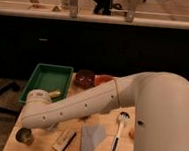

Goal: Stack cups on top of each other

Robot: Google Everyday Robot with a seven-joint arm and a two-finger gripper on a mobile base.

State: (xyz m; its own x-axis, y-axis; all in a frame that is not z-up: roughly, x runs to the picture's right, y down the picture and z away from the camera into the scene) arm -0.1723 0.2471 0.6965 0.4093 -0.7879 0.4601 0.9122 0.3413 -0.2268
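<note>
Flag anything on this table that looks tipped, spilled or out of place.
Nothing stands out. The silver cup appears upright at the table's near left corner, nothing looks spilled, and the claw is hidden beneath the arm just above it.
</note>
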